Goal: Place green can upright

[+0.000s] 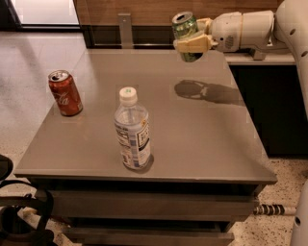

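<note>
The green can (184, 26) hangs in the air above the far right part of the bench (207, 144), well clear of its grey top, pinched in the pincer (189, 37) at the end of the robot's white arm (250, 28), which reaches in from the right edge of the view. The cream fingers (193, 44) are pressed against the can's sides, one low across its front and the other behind it, so the pincer is closed on the can and nothing else. The can stands close to upright in that grip, leaning slightly, with its silver top and the dark mouth of the opening facing up; no writing on its green side can be read. A dark shadow (207, 91) of the can and the pincer lies on the bench below and a little nearer the camera. On the left part of the bench a red can (65, 93) stands upright with its silver top up, and white script in the Coca-Cola style shows on its side, only partly legible. Near the front middle of the bench, well apart from both cans, a clear water bottle (133, 132) stands upright with a white cap (128, 93) that carries a small green mark; its label (134, 139) has dark print too small to read. Behind the bench runs a wooden wall panel (144, 7), and a pale speckled floor (29, 57) shows to the left
</note>
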`<state>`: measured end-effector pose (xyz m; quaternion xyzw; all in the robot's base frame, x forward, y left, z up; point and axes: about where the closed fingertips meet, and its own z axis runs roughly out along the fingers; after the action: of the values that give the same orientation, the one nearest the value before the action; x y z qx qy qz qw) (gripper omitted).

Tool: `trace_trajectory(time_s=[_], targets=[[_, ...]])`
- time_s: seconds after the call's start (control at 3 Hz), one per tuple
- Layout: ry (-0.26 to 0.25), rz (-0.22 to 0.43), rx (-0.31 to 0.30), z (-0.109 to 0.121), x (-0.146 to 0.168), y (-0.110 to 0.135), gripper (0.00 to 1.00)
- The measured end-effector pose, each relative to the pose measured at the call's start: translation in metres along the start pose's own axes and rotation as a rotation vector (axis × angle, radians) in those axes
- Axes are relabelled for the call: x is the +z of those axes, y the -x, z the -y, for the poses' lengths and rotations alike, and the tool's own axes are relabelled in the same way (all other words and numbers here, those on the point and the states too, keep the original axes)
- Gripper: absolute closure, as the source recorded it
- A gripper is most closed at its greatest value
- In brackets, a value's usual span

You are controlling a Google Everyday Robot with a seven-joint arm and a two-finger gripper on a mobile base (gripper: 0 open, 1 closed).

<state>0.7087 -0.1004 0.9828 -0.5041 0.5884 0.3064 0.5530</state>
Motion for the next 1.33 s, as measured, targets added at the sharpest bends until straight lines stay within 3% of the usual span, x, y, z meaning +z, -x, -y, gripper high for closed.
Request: trace_trajectory(time_s=[0.33,0.67,1.0,1.33], targets=[[0.000,0.000,0.000,0.000,0.000,0.000,1.00],[-0.041,-0.005,0.034,-0.002,0.007,-0.007,1.00],[-0.142,-0.015,0.070,-0.014,0.009,-0.007,1.00],[-0.186,-0.002,0.112,-0.025,0.029,-0.021,1.00]])
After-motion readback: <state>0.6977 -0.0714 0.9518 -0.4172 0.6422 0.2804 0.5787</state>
